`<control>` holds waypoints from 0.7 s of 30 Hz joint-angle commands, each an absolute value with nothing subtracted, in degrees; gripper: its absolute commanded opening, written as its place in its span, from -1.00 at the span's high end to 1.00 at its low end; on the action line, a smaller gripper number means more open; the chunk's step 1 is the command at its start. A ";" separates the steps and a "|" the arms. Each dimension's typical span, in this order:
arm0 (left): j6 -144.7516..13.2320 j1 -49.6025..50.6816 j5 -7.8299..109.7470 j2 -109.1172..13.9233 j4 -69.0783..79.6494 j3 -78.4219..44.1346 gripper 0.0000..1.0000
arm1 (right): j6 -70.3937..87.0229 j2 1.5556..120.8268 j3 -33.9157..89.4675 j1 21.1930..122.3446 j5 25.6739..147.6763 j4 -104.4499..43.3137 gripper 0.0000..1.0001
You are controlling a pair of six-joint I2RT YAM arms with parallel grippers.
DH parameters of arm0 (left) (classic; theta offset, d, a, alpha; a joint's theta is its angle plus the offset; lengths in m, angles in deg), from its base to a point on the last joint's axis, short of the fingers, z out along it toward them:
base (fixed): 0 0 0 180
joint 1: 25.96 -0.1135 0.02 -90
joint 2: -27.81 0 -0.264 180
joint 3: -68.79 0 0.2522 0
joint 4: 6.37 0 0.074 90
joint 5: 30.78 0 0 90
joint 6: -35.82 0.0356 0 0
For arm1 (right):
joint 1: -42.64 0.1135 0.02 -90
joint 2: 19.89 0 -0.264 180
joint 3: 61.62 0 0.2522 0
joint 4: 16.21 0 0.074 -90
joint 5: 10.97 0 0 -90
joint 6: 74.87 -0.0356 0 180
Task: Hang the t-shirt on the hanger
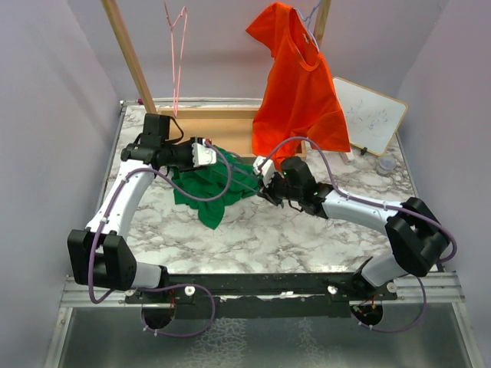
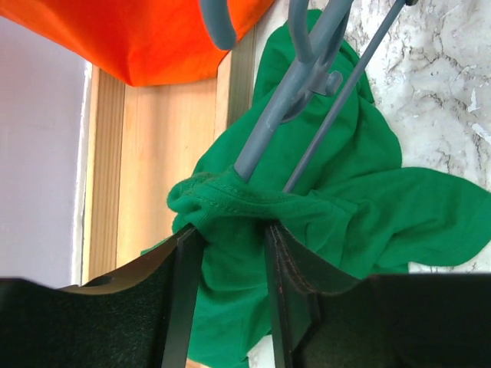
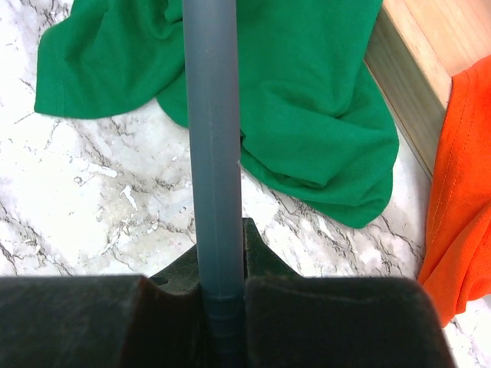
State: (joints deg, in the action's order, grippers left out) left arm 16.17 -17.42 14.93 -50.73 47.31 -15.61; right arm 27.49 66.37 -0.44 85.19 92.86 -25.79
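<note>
Viewing from above, we see the t-shirt (image 1: 211,192) crumpled on the marble table (image 1: 307,238), beside the wooden base (image 1: 222,123). Our left gripper (image 2: 230,230) is closing on its bunched hem — the hanger (image 2: 281,103) runs into that fold. Our right gripper (image 3: 221,245) is clamped on the hanger's bar — an orange-red shirt (image 1: 299,84) hangs behind.

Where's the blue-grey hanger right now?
Top view: mid-table, hanger gripped by the right pincer, its far end inside the green t-shirt the left pincer is closing on.
</note>
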 commanded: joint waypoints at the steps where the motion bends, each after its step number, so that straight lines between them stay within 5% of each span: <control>1: 21.76 -17.79 10.37 -49.04 45.21 -12.89 0.29 | 28.42 64.98 -0.13 85.44 94.33 -22.45 0.98; 6: 23.33 -17.87 9.44 -48.48 40.91 -10.68 0.37 | 29.13 63.87 -0.93 85.44 95.14 -22.01 0.98; 15: 26.32 -18.04 8.46 -50.14 40.03 -11.00 0.08 | 30.44 61.92 -1.86 85.44 97.00 -20.93 0.98; 21: 27.33 -18.31 6.82 -51.62 41.02 -12.85 0.21 | 31.50 61.21 -2.15 85.44 97.50 -20.87 0.98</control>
